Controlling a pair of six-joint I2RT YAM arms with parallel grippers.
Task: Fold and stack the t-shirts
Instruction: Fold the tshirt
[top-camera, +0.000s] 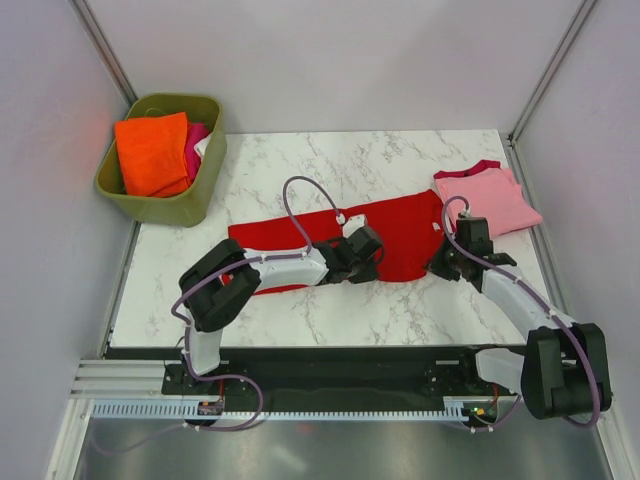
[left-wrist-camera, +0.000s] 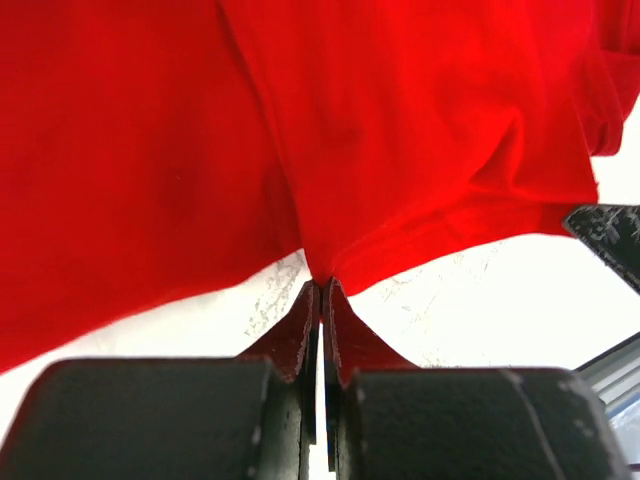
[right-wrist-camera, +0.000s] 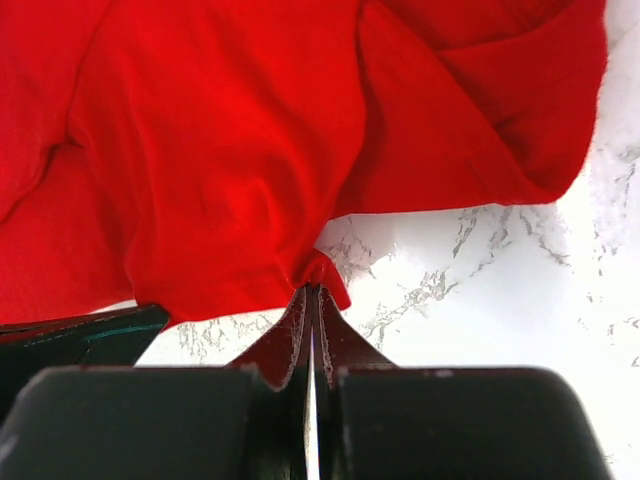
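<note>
Across the tabletop's (top-camera: 330, 170) middle, the red t-shirt (top-camera: 405, 225) runs left-right, lying just beyond my grips: my left end effector (left-wrist-camera: 320, 285) and right end effector (right-wrist-camera: 310, 290) each clench its near edge.

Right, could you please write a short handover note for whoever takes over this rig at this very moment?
Left pincer: shut on an edge of the red t-shirt.
Right pincer: shut on the same shirt's edge, further right.
The red t-shirt lies mid-table, fold not finished. The pink t-shirt lies at the far right corner, apparently folded. The olive tub at the far left corner holds other cloths.
Left to do: finish folding the red one, then stack the two.
</note>
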